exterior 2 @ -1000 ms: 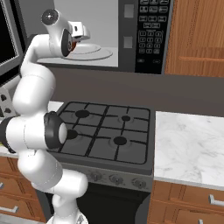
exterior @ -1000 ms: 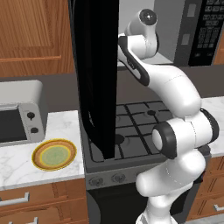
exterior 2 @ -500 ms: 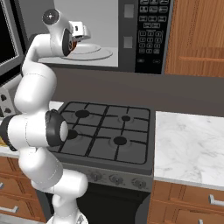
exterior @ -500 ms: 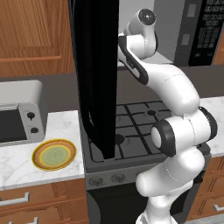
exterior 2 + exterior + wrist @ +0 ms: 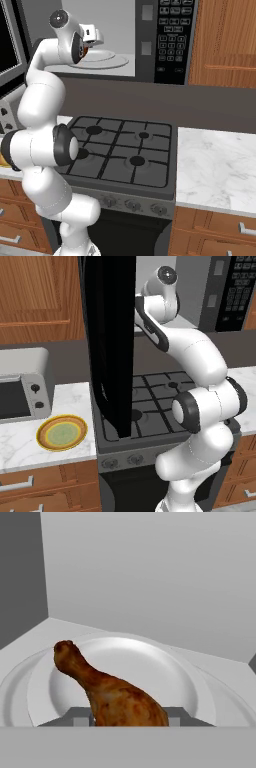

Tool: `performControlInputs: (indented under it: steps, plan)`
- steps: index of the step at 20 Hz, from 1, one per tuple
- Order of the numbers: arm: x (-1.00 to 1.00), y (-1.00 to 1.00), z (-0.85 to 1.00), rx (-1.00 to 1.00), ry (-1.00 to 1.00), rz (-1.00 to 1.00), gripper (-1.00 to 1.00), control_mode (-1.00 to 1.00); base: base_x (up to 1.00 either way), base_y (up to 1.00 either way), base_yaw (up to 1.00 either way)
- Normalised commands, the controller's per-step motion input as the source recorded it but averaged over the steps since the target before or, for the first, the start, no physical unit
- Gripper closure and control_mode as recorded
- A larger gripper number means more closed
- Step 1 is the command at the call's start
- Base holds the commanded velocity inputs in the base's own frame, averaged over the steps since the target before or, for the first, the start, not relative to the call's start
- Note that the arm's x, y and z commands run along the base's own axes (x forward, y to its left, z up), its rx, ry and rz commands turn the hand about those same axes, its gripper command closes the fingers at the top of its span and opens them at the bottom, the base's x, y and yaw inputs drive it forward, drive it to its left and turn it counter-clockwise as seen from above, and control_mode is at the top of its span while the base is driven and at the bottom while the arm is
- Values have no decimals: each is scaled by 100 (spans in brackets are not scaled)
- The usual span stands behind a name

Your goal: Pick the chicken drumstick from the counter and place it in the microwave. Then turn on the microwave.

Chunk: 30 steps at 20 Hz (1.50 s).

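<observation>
1. One big black microwave door [image 5: 111, 341] hangs wide open in the left base view, edge on, over the gas stovetop [image 5: 160, 406]. The white arm [image 5: 195, 366] bends up and reaches past the door into the microwave. A yellow plate [image 5: 62, 432] sits on the marble counter [image 5: 20, 441], just in front of the silver toaster oven [image 5: 22, 388].

2. Looking from the right base view, the arm goes up into the open microwave [image 5: 150, 40]. The gripper [image 5: 91, 44] is inside it, over the round glass turntable [image 5: 111, 61]. A bit of brown-orange shows at the gripper. The button keypad [image 5: 172, 37] is on the right side of the microwave. The stovetop is below, with counter beside it.

3. Up close in the hand view, the chicken drumstick [image 5: 107, 689] is between the two dark fingertips [image 5: 80, 717]. They sit right against its thick end, so the gripper is pinching it. Its thin end points up and to the left. The turntable lies under it, and the grey-white walls [image 5: 150, 577] are behind.
</observation>
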Motion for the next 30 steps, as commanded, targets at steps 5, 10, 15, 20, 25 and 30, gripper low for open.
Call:
performControlInputs:
  steps: [5, 10, 15, 20, 25, 30]
  plan:
    - [1, 2, -2, 0, 0, 0, -100, -100, 0, 0, 0]
    - [0, 2, -2, 0, 0, 0, -100, -100, 0, 0, 0]
    - [1, 0, 0, 0, 0, 0, -100, -100, 0, 0, 0]
    - [0, 0, 0, 0, 0, 0, -100, -100, 0, 0, 0]
    - [3, 0, -3, 0, 0, 0, -100, -100, 0, 0, 0]
    - [13, 0, -3, 0, 0, 0, -100, -100, 0, 0, 0]
